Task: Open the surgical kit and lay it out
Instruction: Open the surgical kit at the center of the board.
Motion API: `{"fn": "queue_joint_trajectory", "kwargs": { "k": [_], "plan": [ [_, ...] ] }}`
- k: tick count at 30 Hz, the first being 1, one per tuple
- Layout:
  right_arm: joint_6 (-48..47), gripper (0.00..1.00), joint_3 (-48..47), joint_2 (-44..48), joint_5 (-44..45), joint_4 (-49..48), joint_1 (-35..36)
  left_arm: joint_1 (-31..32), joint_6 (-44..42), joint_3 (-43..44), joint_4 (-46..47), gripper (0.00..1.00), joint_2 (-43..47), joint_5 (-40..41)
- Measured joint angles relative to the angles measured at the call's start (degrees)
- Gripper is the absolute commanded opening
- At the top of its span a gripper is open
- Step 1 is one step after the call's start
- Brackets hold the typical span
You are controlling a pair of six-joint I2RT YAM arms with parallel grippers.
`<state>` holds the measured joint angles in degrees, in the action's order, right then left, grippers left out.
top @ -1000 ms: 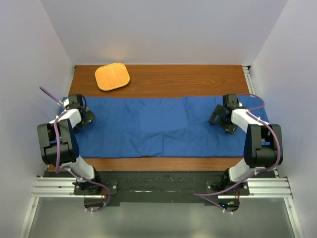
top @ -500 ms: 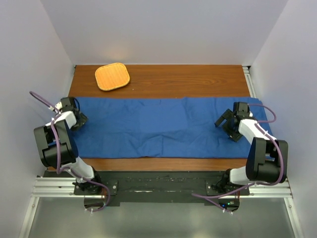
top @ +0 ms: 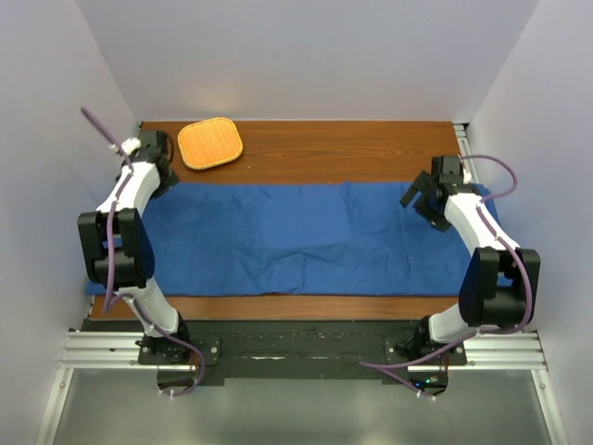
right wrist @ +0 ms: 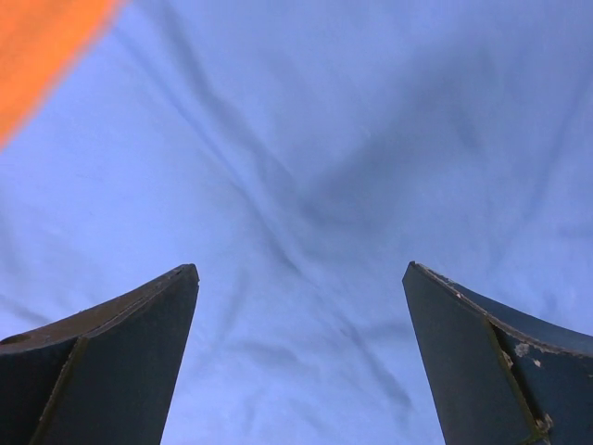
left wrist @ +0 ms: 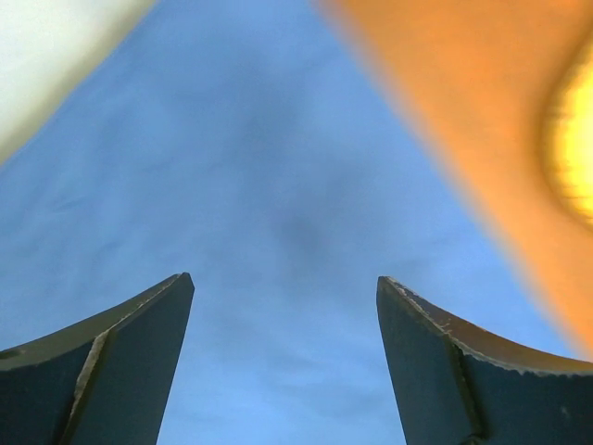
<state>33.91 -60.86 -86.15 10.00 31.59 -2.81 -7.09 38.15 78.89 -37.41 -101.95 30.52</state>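
The surgical kit shows as a large blue cloth [top: 296, 236] lying in a wide, wrinkled band across the wooden table; nothing else of the kit is visible. My left gripper [top: 159, 171] hovers over the cloth's far left corner, open, with only blue cloth [left wrist: 259, 167] under its empty jaws [left wrist: 283, 278]. My right gripper [top: 419, 197] is above the cloth near its far right end. It is open too, and between its fingertips [right wrist: 301, 267] only creased cloth [right wrist: 352, 139] shows.
An orange rounded-square mat [top: 210, 143] lies on the bare wood [top: 352, 148] beyond the cloth at the back left, just right of the left gripper; it appears as a bright blur [left wrist: 574, 139] in the left wrist view. White walls close in on three sides.
The left gripper has moved from the cloth's left edge back to its far left corner. The right gripper swung out right, then came back toward the far edge. Both stayed open.
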Motion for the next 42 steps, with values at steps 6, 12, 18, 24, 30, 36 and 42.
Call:
{"fn": "queue_joint_trajectory", "kwargs": {
  "k": [6,12,18,24,30,36,42],
  "plan": [
    [-4.4,0.98,-3.8,-3.1,2.1,-1.4,2.1,2.4,1.8,12.2,-1.7,0.76,-8.0,0.9],
    [-8.0,0.98,-3.8,-4.1,2.1,-2.2,3.5,1.5,1.3,22.4,-3.2,0.69,-19.2,3.5],
    [-9.7,0.98,-3.3,-4.5,-0.5,-3.9,3.7,0.7,0.5,28.3,-2.6,0.58,-26.4,2.7],
    [-10.5,0.99,-1.4,-4.5,-2.0,-4.7,3.7,-0.8,0.3,30.5,-2.4,0.56,-30.0,1.2],
    [-11.0,0.99,-1.2,-4.5,-3.0,-5.2,3.7,-1.8,0.0,30.9,-2.1,0.54,-32.4,0.0],
    [-11.1,0.98,-1.2,-5.0,-4.2,-5.6,3.7,-1.9,-0.4,31.3,-2.1,0.43,-32.6,-1.1],
    [-11.3,0.99,-1.2,-5.4,-4.9,-5.7,3.7,-1.9,-0.4,30.0,-1.7,0.39,-32.0,-1.1]
  ]
}}
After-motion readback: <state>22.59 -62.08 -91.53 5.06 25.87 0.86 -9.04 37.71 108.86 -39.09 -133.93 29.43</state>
